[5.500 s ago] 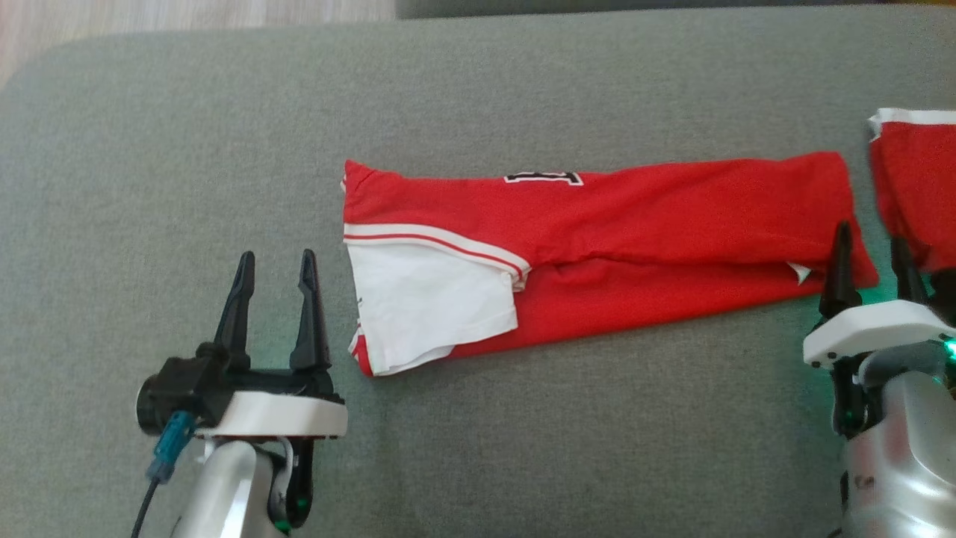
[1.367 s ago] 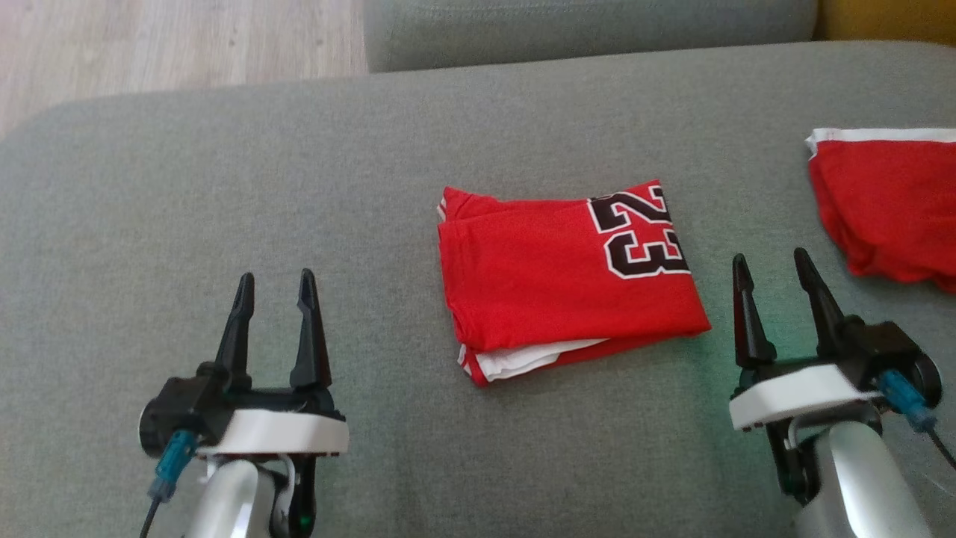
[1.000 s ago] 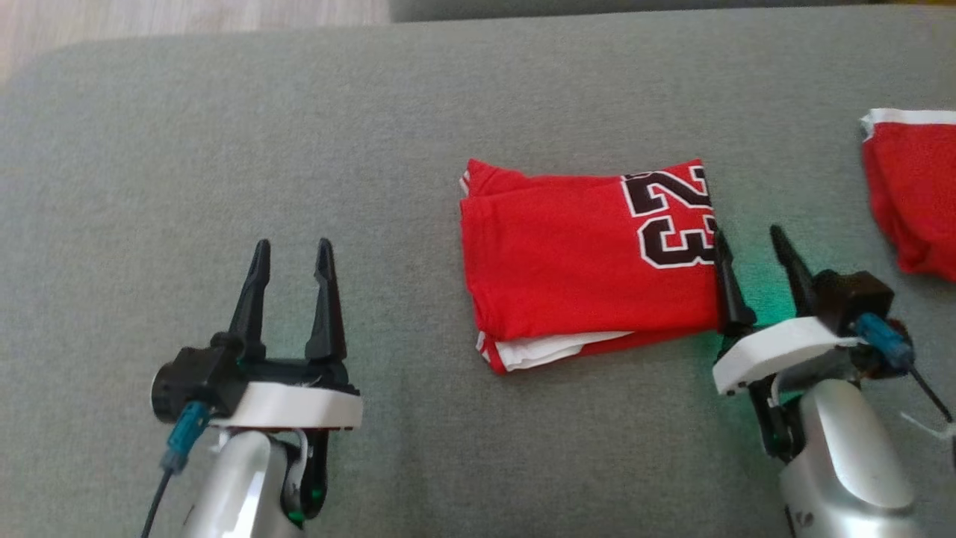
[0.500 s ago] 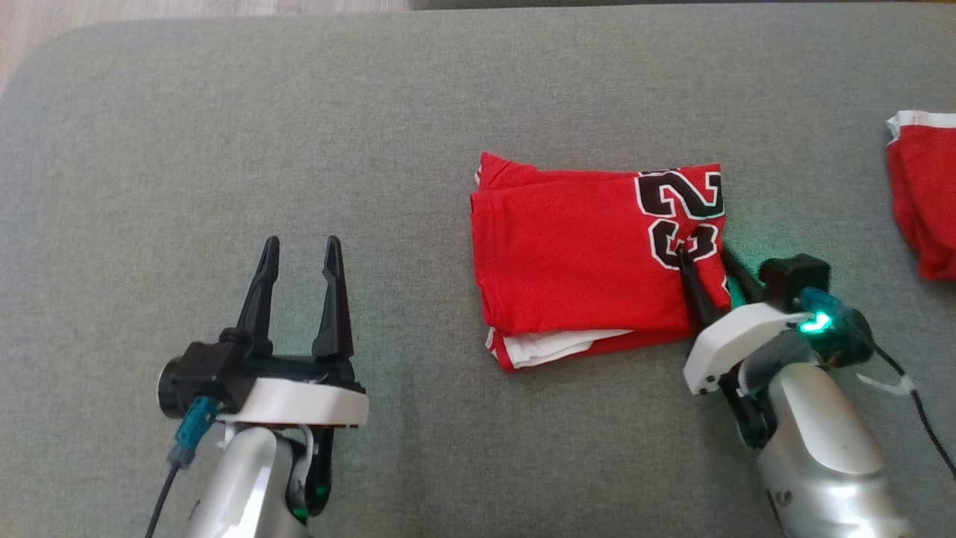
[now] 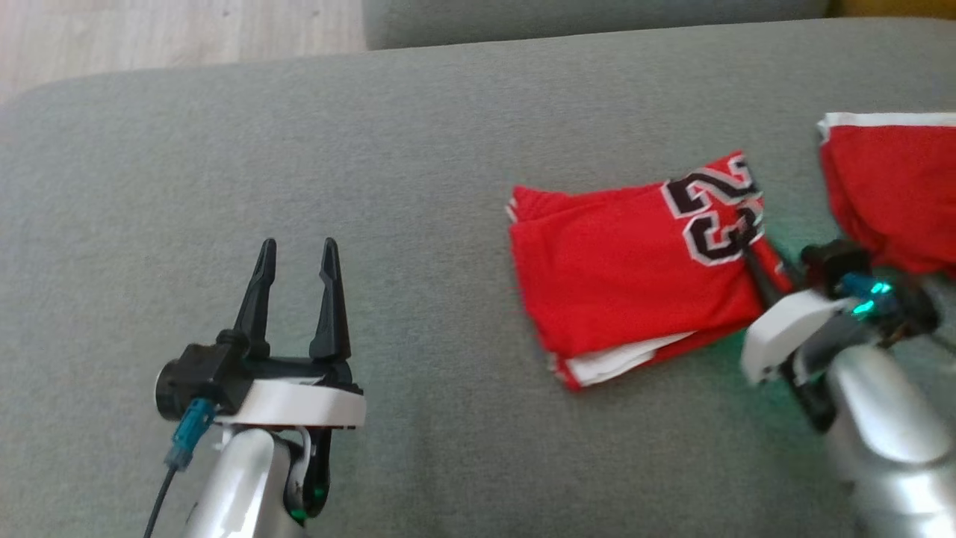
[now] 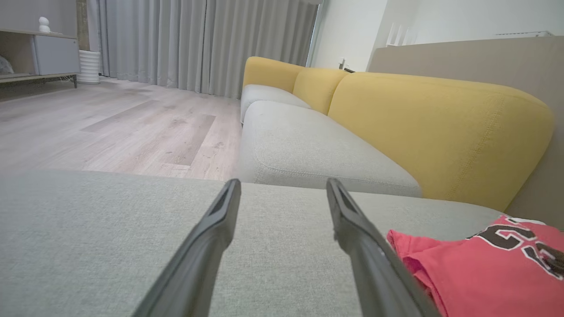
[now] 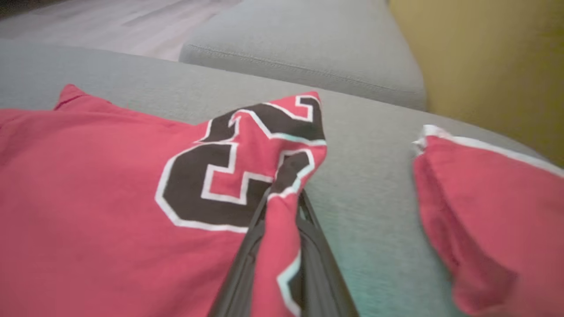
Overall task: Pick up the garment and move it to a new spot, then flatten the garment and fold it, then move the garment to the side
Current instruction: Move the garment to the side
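Note:
The garment (image 5: 627, 276) is a red jersey with a black "23", folded into a small stack on the grey couch seat (image 5: 373, 164), right of centre. My right gripper (image 5: 765, 261) is shut on the garment's right edge beside the number; in the right wrist view red cloth (image 7: 282, 229) is pinched between the two dark fingers. The left gripper (image 5: 297, 258) stands open at the lower left, well apart from the garment, with nothing between its fingers. In the left wrist view the garment (image 6: 484, 264) lies to the right of the open left gripper (image 6: 282, 189).
A second red garment with white trim (image 5: 889, 194) lies at the right edge, close to my right arm. Another grey seat cushion (image 6: 308, 149) and a yellow backrest (image 6: 440, 132) stand behind. Wooden floor (image 5: 149, 37) shows past the couch's far left edge.
My right gripper has closed on the garment's right edge and dragged it rightward, toward the second red garment. The left gripper has stayed open and moved a little. The head camera has shifted.

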Tool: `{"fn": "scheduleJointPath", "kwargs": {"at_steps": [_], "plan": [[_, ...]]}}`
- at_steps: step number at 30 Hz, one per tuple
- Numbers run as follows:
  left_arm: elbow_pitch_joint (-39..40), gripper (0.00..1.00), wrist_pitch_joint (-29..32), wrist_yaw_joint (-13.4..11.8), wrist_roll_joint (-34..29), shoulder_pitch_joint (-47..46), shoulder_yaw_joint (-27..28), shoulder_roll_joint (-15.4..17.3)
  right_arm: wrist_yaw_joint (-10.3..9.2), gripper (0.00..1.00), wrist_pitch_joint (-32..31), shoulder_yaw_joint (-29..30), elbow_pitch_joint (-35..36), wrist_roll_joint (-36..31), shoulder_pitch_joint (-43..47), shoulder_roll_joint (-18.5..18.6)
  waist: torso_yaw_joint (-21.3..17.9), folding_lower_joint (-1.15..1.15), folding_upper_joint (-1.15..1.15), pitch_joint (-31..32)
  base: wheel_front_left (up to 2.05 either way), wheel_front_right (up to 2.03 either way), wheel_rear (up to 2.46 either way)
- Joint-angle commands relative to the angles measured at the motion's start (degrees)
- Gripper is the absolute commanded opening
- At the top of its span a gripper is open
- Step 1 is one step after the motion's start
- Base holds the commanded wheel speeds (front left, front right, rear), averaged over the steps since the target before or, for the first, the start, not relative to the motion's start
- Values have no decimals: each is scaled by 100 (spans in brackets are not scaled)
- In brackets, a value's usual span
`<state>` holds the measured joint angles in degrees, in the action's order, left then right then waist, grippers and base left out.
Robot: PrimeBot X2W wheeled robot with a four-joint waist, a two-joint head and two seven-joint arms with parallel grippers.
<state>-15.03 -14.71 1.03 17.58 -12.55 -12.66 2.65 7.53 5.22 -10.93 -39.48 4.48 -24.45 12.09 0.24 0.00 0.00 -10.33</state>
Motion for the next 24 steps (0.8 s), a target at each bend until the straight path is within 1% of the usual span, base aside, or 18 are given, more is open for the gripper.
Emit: {"fn": "scheduleJointPath", "kwargs": {"at_steps": [1, 4, 8, 13, 16, 17, 20, 23, 24], "plan": [[197, 100, -29, 0, -56, -126, 199, 22, -4, 0, -34, -128, 316, -70, -279, 203, -83, 0, 0, 11, 0, 0, 0], [218, 100, -29, 8, -74, -145, 205, 22, -4, 0, -226, -123, 649, -105, -352, 631, -178, 0, 0, -40, 0, 0, 0], [234, 100, -29, 15, -94, -185, 197, 22, -4, 0, -497, 22, 1029, -100, -453, 1206, -259, 0, 0, -171, 0, 0, 0], [233, 100, -29, 28, -116, -302, 149, 22, -4, 0, -769, 340, 1259, -79, -636, 1838, -290, 0, 0, -425, 0, 0, 0], [219, 100, -29, 45, -140, -401, 131, 22, -4, 0, -922, 609, 1193, -214, -760, 2184, -276, 0, 0, -589, 0, 0, 0], [219, 100, -29, 45, -140, -401, 131, 22, -4, 0, -922, 609, 1193, -214, -760, 2184, -276, 0, 0, -589, 0, 0, 0], [207, 100, -29, 59, -158, -490, 124, 22, -4, 0, -975, 876, 944, -296, -883, 2469, -250, 0, 0, -727, 0, 0, 0], [197, 100, -29, 72, -168, -561, 114, 22, -4, 0, -1004, 1140, 660, -460, -989, 2596, -220, 0, 0, -837, 0, 0, 0], [192, 100, -29, 74, -169, -596, 105, 22, -4, 0, -1003, 1322, 486, -561, -1038, 2594, -205, 0, 0, -891, 0, 0, 0]]}}
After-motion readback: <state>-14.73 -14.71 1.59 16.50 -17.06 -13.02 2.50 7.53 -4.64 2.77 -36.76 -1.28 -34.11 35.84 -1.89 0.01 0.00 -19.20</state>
